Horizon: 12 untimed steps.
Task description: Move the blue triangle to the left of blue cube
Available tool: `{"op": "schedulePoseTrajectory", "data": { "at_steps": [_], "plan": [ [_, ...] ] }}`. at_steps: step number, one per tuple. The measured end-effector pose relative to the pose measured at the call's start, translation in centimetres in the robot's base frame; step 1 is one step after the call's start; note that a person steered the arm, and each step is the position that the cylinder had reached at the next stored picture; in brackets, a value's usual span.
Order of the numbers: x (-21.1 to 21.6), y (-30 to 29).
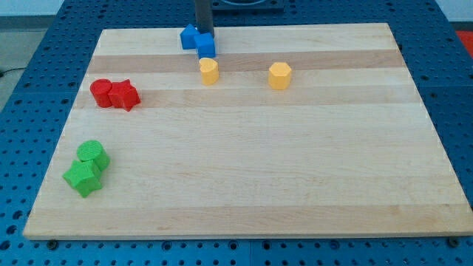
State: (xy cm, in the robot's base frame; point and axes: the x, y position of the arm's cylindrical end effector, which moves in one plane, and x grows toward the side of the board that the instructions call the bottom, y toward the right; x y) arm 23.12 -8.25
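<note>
The blue triangle (190,37) lies near the board's top edge, left of centre. The blue cube (206,46) touches it on its lower right side. My tip (205,34) comes down just above the blue cube, at the right of the blue triangle, close against both. The rod's very end is partly hidden behind the cube.
A yellow block (209,71) sits just below the blue cube, and another yellow block (279,75) lies further right. A red cylinder (102,93) and a red star (126,95) touch at the left. A green cylinder (93,154) and a green block (82,178) sit at the bottom left of the wooden board (295,162).
</note>
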Motion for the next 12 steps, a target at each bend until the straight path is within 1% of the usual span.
{"op": "schedulePoseTrajectory", "data": {
  "at_steps": [1,2,3,4,5,6,7,9,10,12],
  "plan": [
    [2.7,0.0],
    [4.0,-0.1],
    [1.8,-1.2],
    [-2.1,-0.5],
    [-3.7,-2.5],
    [-0.6,-6.5],
    [2.6,-6.9],
    [-4.0,-5.8],
    [-2.0,-1.2],
    [0.1,-3.3]
  ]
}}
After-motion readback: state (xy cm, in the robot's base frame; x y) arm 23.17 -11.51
